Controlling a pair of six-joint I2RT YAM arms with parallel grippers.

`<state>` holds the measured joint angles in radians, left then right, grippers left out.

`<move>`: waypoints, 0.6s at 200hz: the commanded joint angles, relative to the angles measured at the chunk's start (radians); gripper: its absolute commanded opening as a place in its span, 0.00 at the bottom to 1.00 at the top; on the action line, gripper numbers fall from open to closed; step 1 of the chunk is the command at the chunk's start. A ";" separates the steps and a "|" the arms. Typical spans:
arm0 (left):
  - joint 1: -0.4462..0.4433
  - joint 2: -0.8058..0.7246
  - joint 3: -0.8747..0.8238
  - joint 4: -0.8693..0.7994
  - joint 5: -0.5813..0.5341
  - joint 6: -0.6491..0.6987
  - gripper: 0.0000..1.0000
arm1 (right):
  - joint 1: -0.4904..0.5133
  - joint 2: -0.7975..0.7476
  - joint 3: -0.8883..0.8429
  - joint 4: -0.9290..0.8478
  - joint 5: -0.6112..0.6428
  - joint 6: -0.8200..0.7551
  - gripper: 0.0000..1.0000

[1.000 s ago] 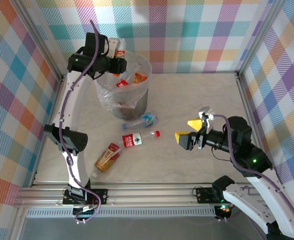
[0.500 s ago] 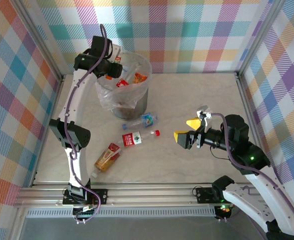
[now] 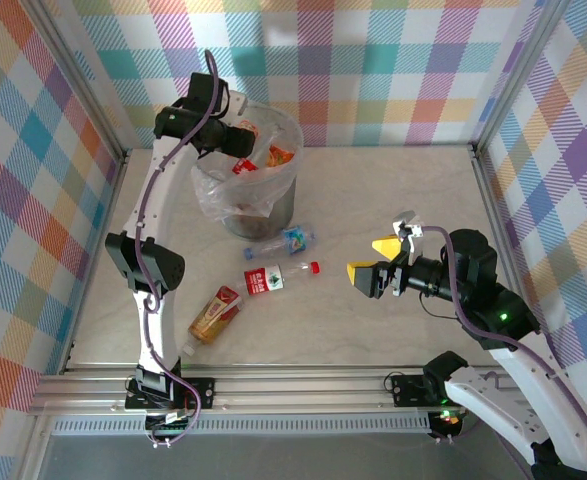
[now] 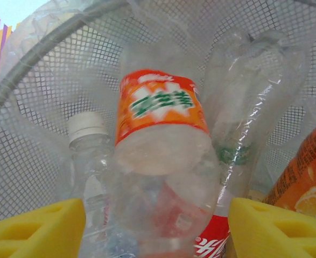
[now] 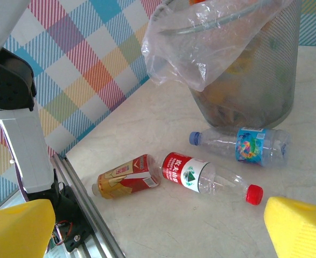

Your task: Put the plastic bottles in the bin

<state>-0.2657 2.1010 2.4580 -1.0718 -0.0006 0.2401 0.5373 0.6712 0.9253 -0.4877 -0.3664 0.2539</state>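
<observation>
**Three lying loose, several already bagged**

The right claw (image 3: 371, 258) is hovering spread and empty over the smooth pale worktop (image 3: 403, 180). Three plastic bottles are lying there: a brown bottle (image 3: 214, 315), a clear red-capped bottle (image 3: 278, 276) and a clear blue-labelled bottle (image 3: 283, 241) just beside the round grey mesh bin (image 3: 273, 212). Its crinkly bag (image 3: 213, 195) is holding several more. The left claw (image 3: 238, 140) is hanging over the rim, pads apart, gripping nothing.
</observation>
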 commanded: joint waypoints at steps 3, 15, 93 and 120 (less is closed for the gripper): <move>0.005 -0.012 0.029 -0.012 0.019 -0.016 0.71 | 0.004 -0.004 0.009 0.017 0.004 0.005 1.00; 0.005 -0.020 0.030 -0.009 0.021 -0.023 0.71 | 0.004 -0.001 0.009 0.019 0.004 0.004 1.00; 0.005 -0.139 0.027 0.022 0.216 -0.155 0.78 | 0.005 0.019 -0.003 0.029 0.014 0.023 1.00; 0.002 -0.197 -0.014 0.030 0.340 -0.169 0.81 | 0.004 0.008 -0.015 0.032 0.011 0.027 1.00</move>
<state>-0.2657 2.0022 2.4580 -1.0698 0.1879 0.1146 0.5373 0.6930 0.9237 -0.4873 -0.3550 0.2672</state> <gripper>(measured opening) 0.797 0.996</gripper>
